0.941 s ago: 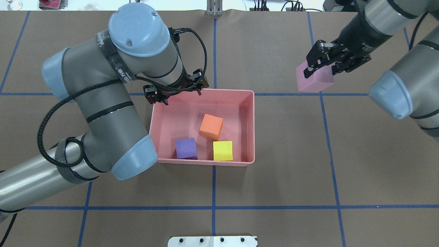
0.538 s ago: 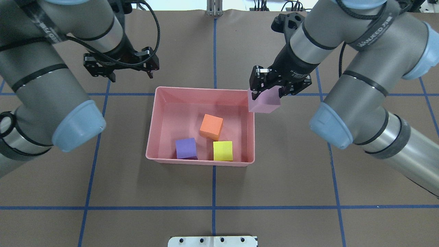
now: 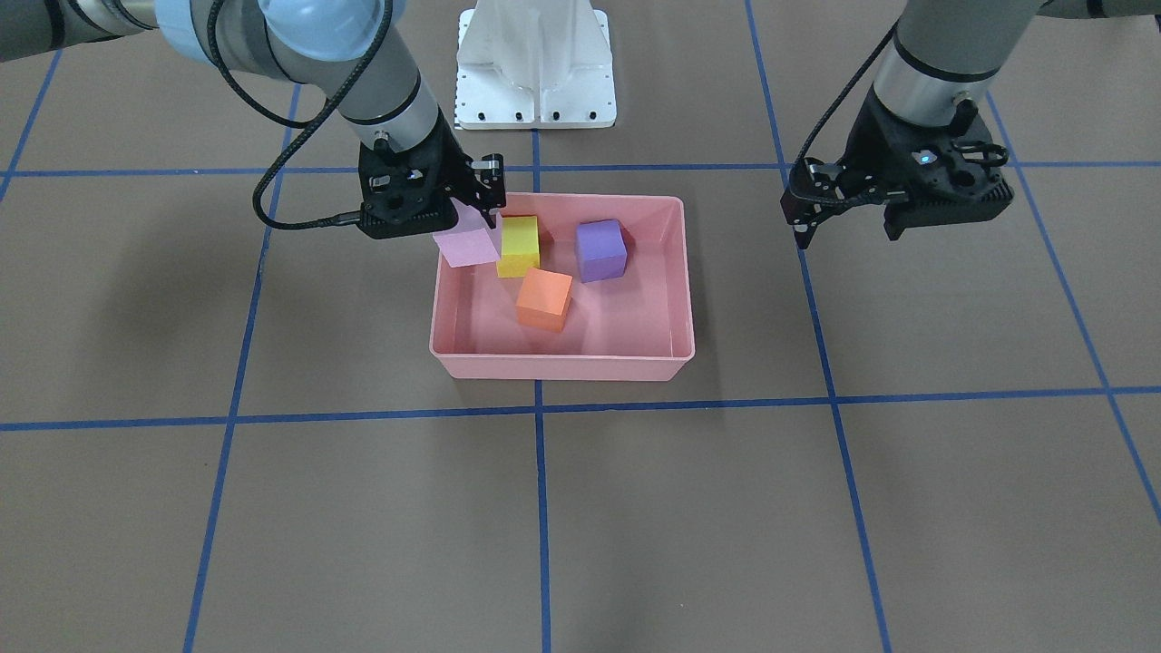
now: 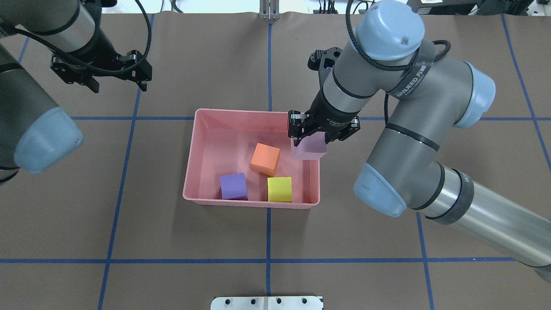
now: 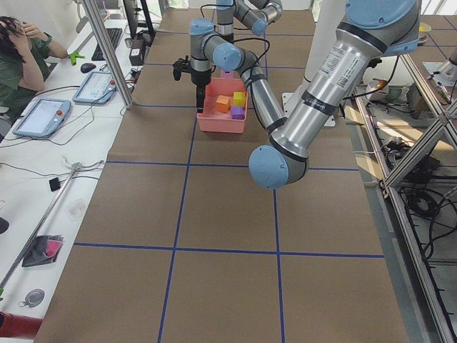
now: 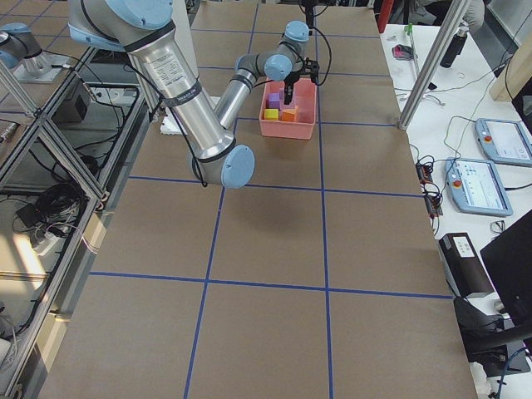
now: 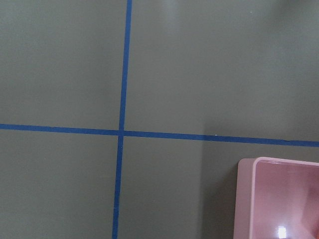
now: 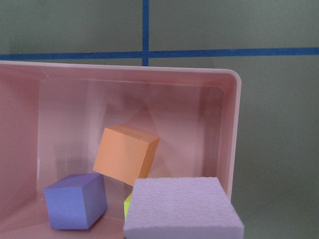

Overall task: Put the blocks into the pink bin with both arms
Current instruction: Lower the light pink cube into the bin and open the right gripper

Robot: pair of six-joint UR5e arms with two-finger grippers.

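The pink bin sits mid-table and holds the orange block, the purple block and the yellow-green block. My right gripper is shut on the light pink block and holds it above the bin's right wall. In the right wrist view the pink block hangs over the bin's inside, in front of the yellow-green block. My left gripper is open and empty, off the bin's far left corner. In the front view the left gripper is well clear of the bin.
Brown table paper with blue tape grid lines. The white base pedestal stands on the near side of the bin. The left wrist view shows only a corner of the bin and bare table.
My right gripper has carried the light pink block leftwards from the table's right side to over the bin's right wall. My left gripper has moved from the bin's far left corner further left and back.
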